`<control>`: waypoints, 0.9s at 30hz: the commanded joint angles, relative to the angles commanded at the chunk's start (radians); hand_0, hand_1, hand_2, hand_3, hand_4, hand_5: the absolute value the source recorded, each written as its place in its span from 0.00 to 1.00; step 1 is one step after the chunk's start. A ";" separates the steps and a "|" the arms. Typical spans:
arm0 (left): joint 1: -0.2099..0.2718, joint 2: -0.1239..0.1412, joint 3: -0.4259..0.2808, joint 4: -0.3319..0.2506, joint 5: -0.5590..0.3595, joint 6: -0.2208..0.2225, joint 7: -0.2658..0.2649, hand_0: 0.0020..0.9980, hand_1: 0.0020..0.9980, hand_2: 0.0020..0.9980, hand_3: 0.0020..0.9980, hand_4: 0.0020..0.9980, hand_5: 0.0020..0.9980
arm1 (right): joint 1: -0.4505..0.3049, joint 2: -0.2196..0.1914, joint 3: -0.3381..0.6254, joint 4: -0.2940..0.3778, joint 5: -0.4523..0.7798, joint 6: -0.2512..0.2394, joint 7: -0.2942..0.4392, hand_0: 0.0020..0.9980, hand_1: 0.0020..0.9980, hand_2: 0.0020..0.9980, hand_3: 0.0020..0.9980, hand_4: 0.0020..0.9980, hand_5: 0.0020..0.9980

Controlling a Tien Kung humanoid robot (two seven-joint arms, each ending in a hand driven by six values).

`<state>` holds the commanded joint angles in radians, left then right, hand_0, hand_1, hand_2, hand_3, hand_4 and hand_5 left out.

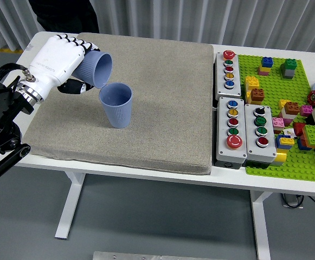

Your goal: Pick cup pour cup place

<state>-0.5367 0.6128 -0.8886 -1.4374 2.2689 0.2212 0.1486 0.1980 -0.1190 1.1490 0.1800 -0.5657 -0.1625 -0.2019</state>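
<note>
At far left the left hand [57, 60] is wrapped around the tilted blue cup [94, 68], its mouth just above the upright blue cup [115, 105] on the grey mat [162, 92]. Both cups look light and thin-walled, prob. easy to crush, so grip gently at mid-wall. Button boxes [238, 130] stand close together at right.

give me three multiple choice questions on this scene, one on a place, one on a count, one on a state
1. Where does the upright cup stand?
A. on the grey mat
B. on the green baseplate
C. on a button box

2. How many blue cups show?
A. one
B. two
C. three

3. How is the held cup?
A. upright
B. lying on the mat
C. tipped, mouth toward the upright cup

Answers:
1 A, it stands on the mat's left part.
2 B, one standing, one in the left hand.
3 C, its mouth faces down and right, just above the other's rim.
</note>
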 joint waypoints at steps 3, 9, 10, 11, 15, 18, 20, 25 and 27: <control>0.016 -0.006 -0.019 0.003 -0.053 0.020 0.002 0.60 0.56 0.62 0.59 0.74 0.14 | -0.003 0.001 0.003 0.000 -0.006 0.000 -0.001 0.72 0.68 0.72 0.69 0.32 0.30; 0.060 -0.027 -0.100 0.020 -0.303 0.088 -0.035 0.59 0.55 0.62 0.59 0.74 0.15 | -0.007 0.002 0.006 0.000 -0.012 0.000 -0.002 0.72 0.68 0.73 0.69 0.32 0.30; 0.061 -0.028 -0.104 0.020 -0.341 0.091 -0.038 0.59 0.55 0.62 0.59 0.74 0.15 | -0.007 0.002 0.007 0.000 -0.012 0.000 -0.002 0.72 0.68 0.73 0.69 0.32 0.30; 0.063 -0.028 -0.107 0.020 -0.386 0.096 -0.043 0.59 0.55 0.62 0.59 0.74 0.15 | -0.007 0.002 0.007 0.000 -0.013 0.000 -0.003 0.72 0.68 0.73 0.69 0.32 0.30; 0.074 -0.035 -0.116 0.019 -0.539 0.124 -0.085 0.59 0.55 0.62 0.58 0.74 0.14 | -0.009 0.002 0.007 0.000 -0.016 0.001 -0.003 0.72 0.68 0.73 0.69 0.32 0.30; 0.081 -0.043 -0.119 0.021 -0.673 0.136 -0.113 0.59 0.55 0.62 0.58 0.74 0.14 | -0.010 0.002 0.008 0.000 -0.018 0.001 -0.004 0.72 0.68 0.73 0.69 0.32 0.30; 0.091 -0.055 -0.118 0.028 -0.751 0.146 -0.159 0.59 0.55 0.62 0.58 0.74 0.14 | -0.010 0.002 0.008 0.000 -0.016 0.001 -0.003 0.72 0.68 0.73 0.69 0.32 0.30; 0.113 -0.086 -0.126 0.048 -0.948 0.147 -0.233 0.59 0.55 0.62 0.58 0.74 0.14 | -0.009 0.003 0.008 0.000 -0.015 0.000 -0.003 0.72 0.68 0.73 0.69 0.32 0.30; 0.124 -0.104 -0.128 0.059 -1.032 0.144 -0.267 0.60 0.55 0.62 0.58 0.75 0.15 | -0.008 0.003 0.009 0.000 -0.018 0.000 -0.004 0.72 0.68 0.73 0.69 0.32 0.30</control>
<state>-0.4132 0.5090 -1.0163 -1.3788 1.2366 0.3656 -0.1185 0.1895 -0.1163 1.1585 0.1800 -0.5838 -0.1620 -0.2057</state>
